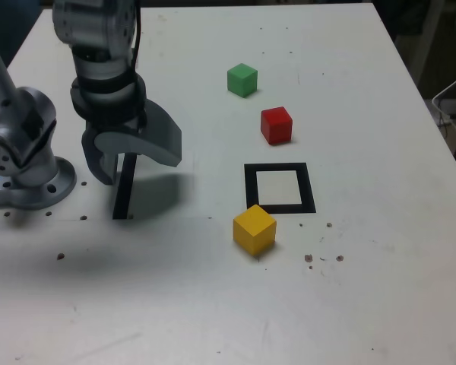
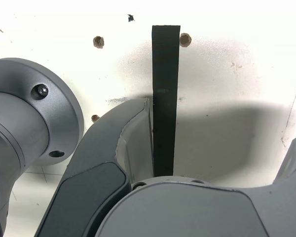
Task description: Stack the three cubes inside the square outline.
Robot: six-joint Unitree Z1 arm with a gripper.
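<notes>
The three cubes are plain green (image 1: 242,79), red (image 1: 276,125) and yellow (image 1: 254,230). The square outline (image 1: 250,188) is black with white inside, and a black tape strip (image 1: 124,188) crosses the brown-speckled white bench (image 1: 365,289). The gripper (image 1: 129,156) is grey.

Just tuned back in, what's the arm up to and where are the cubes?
Nothing is stacked yet. The gripper hangs open and empty over the straight black tape strip, near the arm's base. The square outline is empty. The yellow cube sits just outside its near corner, the red cube beyond its far side, and the green cube farther back.
</notes>
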